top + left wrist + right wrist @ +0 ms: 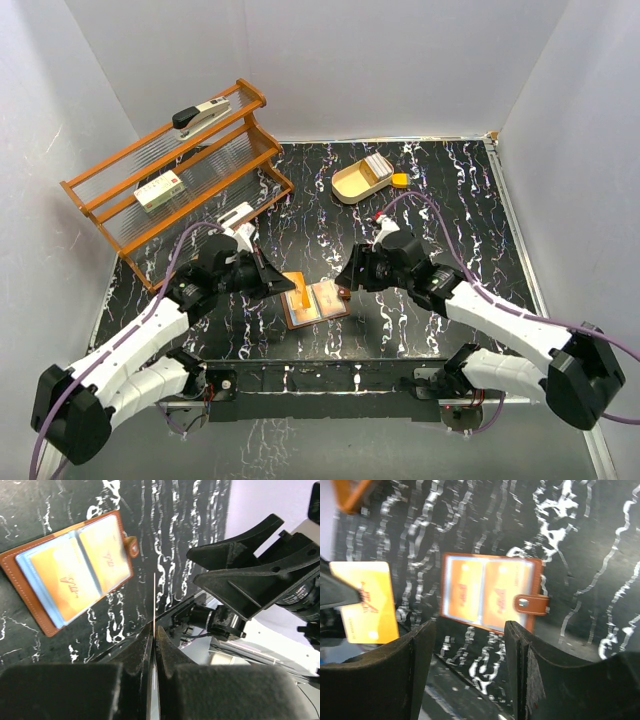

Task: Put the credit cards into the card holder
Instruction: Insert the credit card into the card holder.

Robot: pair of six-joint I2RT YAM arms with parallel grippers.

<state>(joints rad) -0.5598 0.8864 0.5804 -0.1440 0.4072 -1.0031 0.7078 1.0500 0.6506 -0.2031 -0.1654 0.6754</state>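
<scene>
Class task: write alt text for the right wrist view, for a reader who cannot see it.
An open brown card holder, orange cards in its clear pockets, lies on a black marbled table, seen between the fingers of the open right gripper. At left, the left gripper pinches another orange card.

A robot lab test cell: plain white walls box in a black marbled table.

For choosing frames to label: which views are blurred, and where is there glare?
Right wrist view: motion blur smears the card holder and the credit card. Left wrist view: card holder sharp, with a pale sheen. Top view: sharp, evenly lit.
</scene>
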